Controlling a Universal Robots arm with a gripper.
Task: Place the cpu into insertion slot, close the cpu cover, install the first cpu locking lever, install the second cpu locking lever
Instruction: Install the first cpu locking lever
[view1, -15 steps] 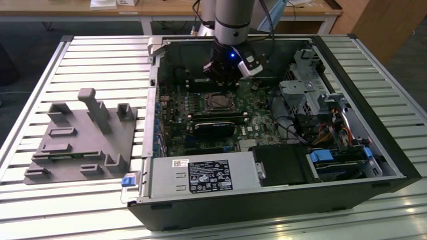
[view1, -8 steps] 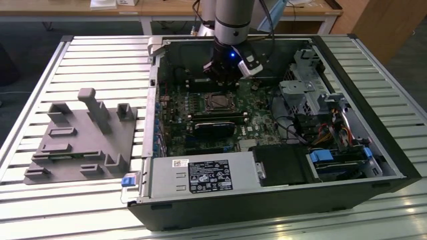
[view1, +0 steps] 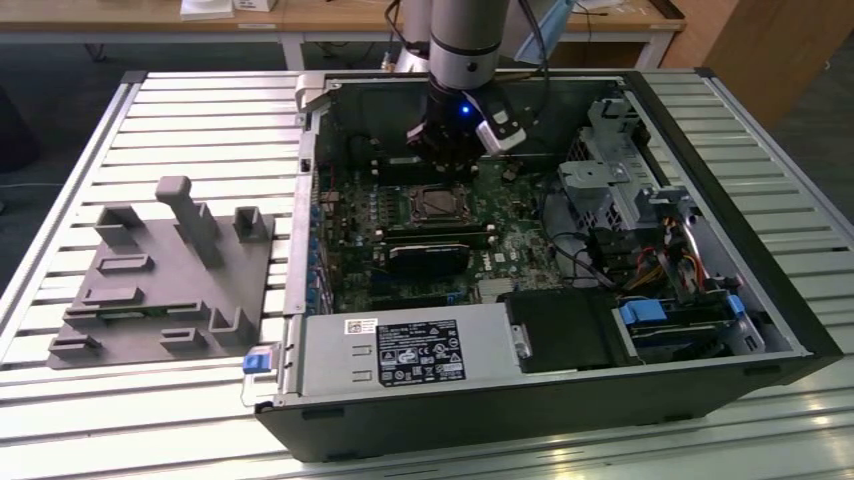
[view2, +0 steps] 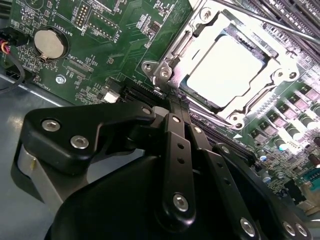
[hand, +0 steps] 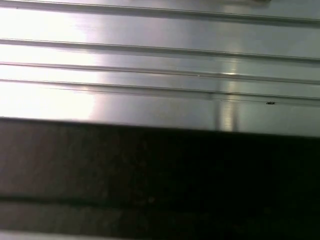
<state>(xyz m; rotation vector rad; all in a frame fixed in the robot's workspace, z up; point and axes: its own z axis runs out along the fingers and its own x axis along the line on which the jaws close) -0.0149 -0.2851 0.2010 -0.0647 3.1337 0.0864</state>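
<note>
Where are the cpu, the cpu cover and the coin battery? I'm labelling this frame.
cpu (view2: 227, 70): second wrist view, middle of its pale metal face.
cpu cover (view2: 170, 52): second wrist view, the silver frame's edge beside the chip.
coin battery (view2: 50, 42): second wrist view, centre of the round cell.

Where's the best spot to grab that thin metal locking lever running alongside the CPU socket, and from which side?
Probably its straight bare stretch: the locking lever is a thin rod running past the edge of the cpu cover, seemingly lifted off the board. Come from above and pinch across its width. Its handle end is out of frame.
</note>
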